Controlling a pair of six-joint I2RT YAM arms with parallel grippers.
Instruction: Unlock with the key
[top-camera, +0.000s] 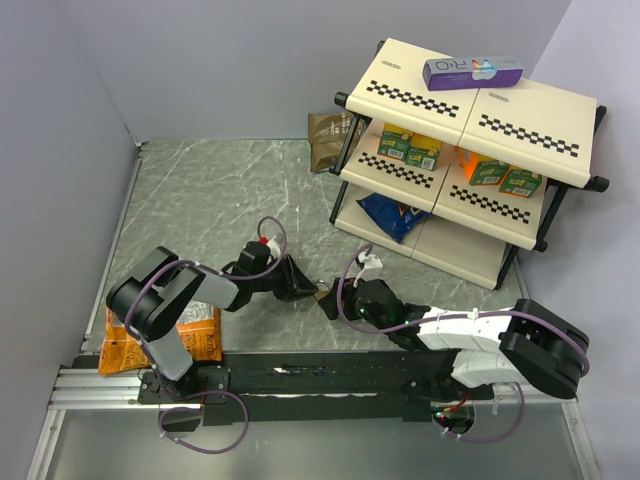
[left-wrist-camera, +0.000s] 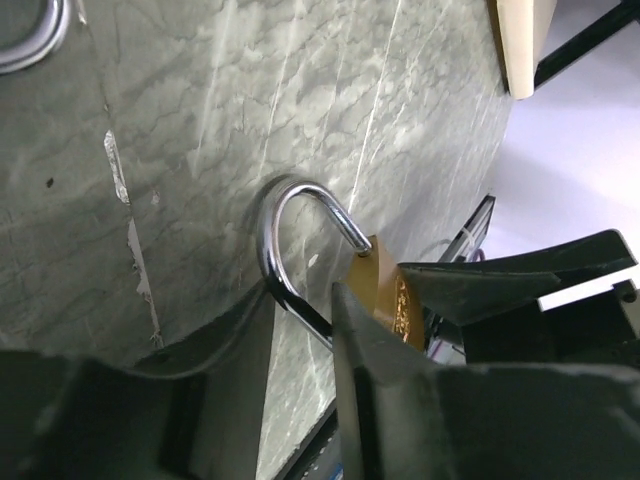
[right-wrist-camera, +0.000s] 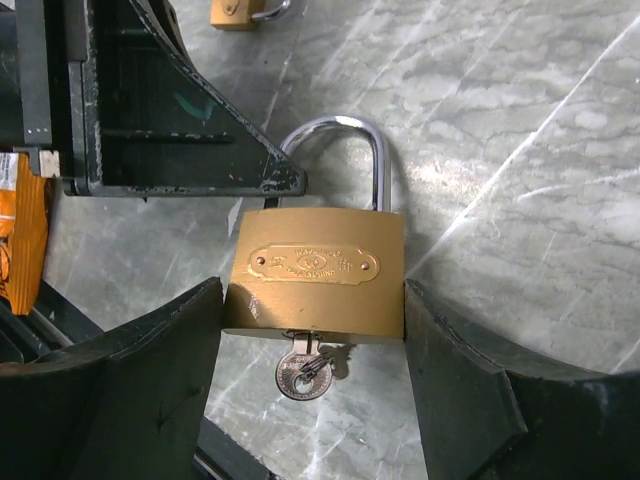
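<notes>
The brass padlock (right-wrist-camera: 315, 270) with a silver shackle (right-wrist-camera: 340, 125) lies on the marble table, and it also shows in the top view (top-camera: 324, 296). My right gripper (right-wrist-camera: 313, 300) is shut on its body, one finger on each side. The small silvery key (right-wrist-camera: 303, 375) with its wire ring sits in the keyhole at the padlock's bottom edge. My left gripper (left-wrist-camera: 300, 300) is open, with its fingers on either side of the shackle's leg (left-wrist-camera: 290, 305). One of its fingers (right-wrist-camera: 200, 130) hides the shackle's left leg. In the left wrist view the shackle's visible end sits in the body (left-wrist-camera: 385, 295).
A second small brass padlock (right-wrist-camera: 235, 12) lies farther back on the table. An orange snack bag (top-camera: 160, 340) lies by the left arm's base. A checkered three-tier shelf (top-camera: 470, 150) with boxes stands at the back right, with a brown packet (top-camera: 325, 140) beside it.
</notes>
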